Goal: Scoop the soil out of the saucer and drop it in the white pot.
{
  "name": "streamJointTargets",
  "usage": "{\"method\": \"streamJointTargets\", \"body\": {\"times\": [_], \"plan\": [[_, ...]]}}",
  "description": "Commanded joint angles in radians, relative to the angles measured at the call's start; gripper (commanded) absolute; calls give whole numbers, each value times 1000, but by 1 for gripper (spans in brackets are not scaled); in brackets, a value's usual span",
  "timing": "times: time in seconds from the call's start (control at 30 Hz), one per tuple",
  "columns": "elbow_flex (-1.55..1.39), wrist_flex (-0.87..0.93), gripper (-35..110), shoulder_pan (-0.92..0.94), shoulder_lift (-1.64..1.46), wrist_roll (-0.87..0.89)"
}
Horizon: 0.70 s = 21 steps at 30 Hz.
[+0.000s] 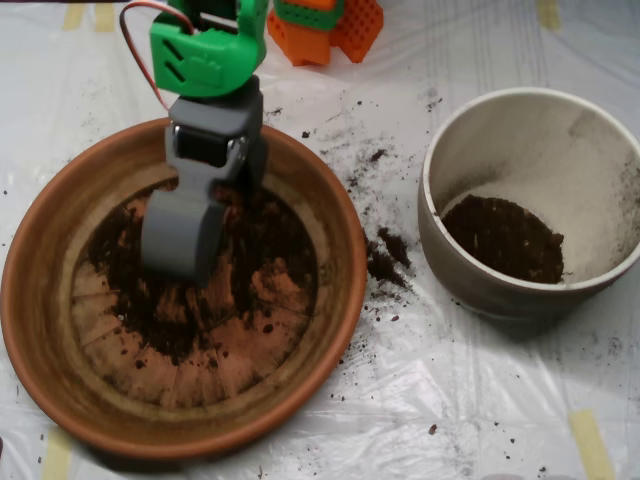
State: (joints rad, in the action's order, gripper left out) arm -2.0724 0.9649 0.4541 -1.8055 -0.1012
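The saucer [40, 300] is seen on the left half of the table, and it is the widest thing there. Inside it, the soil [260, 250] is spread thinly over the base, mostly from the centre toward 12 and 3 o'clock, while the base toward 6 and 7 o'clock is left almost bare, so that the radial lines are shown. The scoop [180, 240] is placed inside the saucer, at about 12 o'clock from the saucer's centre, with its grey shell held above the soil. Soil is found directly around the scoop, at its 3 o'clock and 6 o'clock sides, but seems not to be touched by it. The two halves of the scoop are apart, and it cannot be seen if any soil is held inside. The scoop is carried by a grey and green arm [208, 50] coming from 12 o'clock.

Between the saucer and the pot, spilled crumbs [385, 262] are scattered on the plastic sheet [470, 400]. On the right, the white pot [540, 150] is standing apart from the saucer. A dark heap of soil is lying in its bottom, toward 6 o'clock.
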Motion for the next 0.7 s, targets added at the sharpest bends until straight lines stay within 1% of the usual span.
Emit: {"method": "streamJointTargets", "body": {"times": [0.0,0.2,0.43,0.53,0.6,0.67], "plan": [[63,-43,46,72,80,-15],[236,-5,47,167,304,46],[330,-3,46,195,400,84],[417,32,44,216,474,97],[492,75,43,233,540,97],[554,115,37,250,586,97]]}}
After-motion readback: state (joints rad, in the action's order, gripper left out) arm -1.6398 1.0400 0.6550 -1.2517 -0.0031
